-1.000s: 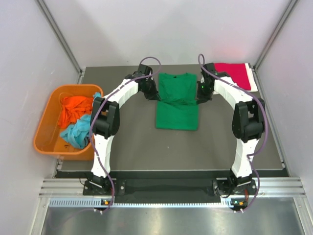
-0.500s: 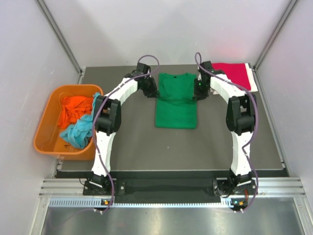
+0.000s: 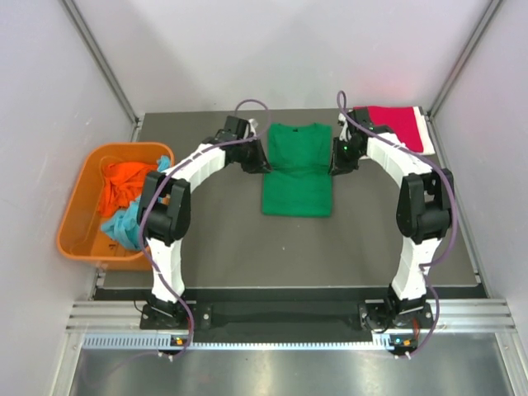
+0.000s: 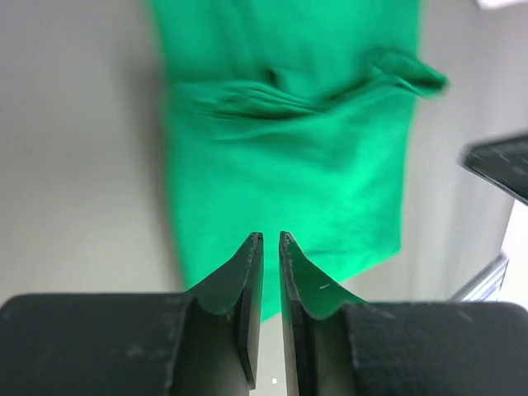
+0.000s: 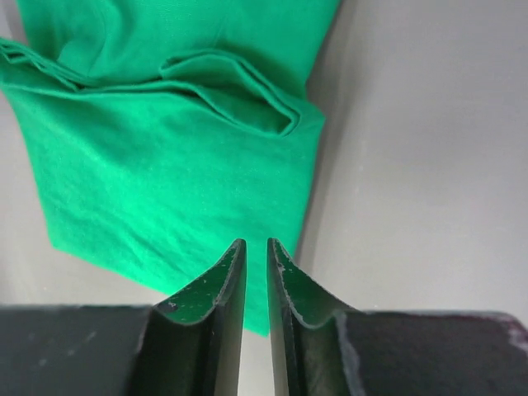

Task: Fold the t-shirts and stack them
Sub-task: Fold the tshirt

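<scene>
Both elbows are being swung outward from where they stood a second ago, while the left gripper (image 4: 270,237) and the right gripper (image 5: 256,242) are being kept beside the two side edges of the green t-shirt (image 3: 299,177). Each pair of jaws is being held only slightly parted, with nothing gripped. The green t-shirt is being left partly folded on the table (image 3: 223,239), and the red t-shirt (image 3: 400,125) is being left folded at the far right corner.

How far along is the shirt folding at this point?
Done: the red shirt lies folded at the far right corner. In hand: the green shirt, partly folded mid-table, with the left gripper and right gripper at its sides, jaws barely apart, gripping nothing. Left: the orange shirt and blue shirt, crumpled in the tub, and stacking.
</scene>
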Controlling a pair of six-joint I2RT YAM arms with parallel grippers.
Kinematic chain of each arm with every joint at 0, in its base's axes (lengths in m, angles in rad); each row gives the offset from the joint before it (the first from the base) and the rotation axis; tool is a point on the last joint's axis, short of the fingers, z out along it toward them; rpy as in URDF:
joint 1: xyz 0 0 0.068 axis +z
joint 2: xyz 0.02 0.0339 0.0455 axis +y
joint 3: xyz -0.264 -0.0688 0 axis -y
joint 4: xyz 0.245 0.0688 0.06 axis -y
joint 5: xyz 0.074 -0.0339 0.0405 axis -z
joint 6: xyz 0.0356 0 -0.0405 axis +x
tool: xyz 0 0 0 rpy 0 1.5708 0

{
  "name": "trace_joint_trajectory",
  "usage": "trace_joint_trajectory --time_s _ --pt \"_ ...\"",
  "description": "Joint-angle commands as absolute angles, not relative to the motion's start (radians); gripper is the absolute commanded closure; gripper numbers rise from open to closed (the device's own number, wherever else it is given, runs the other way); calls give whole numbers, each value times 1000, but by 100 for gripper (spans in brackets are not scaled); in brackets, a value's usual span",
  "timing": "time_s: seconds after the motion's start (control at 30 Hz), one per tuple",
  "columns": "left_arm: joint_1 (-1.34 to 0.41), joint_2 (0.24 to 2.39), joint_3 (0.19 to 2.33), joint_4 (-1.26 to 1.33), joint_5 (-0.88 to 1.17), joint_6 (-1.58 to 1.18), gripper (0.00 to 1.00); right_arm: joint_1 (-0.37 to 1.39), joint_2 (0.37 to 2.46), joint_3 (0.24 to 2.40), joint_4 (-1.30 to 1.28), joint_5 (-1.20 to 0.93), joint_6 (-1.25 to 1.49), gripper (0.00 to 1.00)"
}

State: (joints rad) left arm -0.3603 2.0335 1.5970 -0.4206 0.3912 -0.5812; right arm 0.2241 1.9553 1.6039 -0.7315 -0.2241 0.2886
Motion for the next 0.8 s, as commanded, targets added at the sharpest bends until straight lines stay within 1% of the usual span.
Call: trace_joint_trajectory --time_s 0.0,0.1,0.23,0.5,0.77 --pt "-403 2043 1621 -333 423 -540 82 224 1940 1592 -669 -279 273 84" --pt "-405 2078 1644 -336 397 -538 86 222 1974 1601 -640 -296 279 84" --pt "-403 2164 1724 -373 384 -531 86 222 2052 1660 -635 -305 282 84" --pt "-396 2278 1885 -390 308 -522 83 203 2181 1841 -681 -245 291 83" --pt "-384 2347 1976 -370 262 -511 82 180 2275 1933 -680 -233 296 83"
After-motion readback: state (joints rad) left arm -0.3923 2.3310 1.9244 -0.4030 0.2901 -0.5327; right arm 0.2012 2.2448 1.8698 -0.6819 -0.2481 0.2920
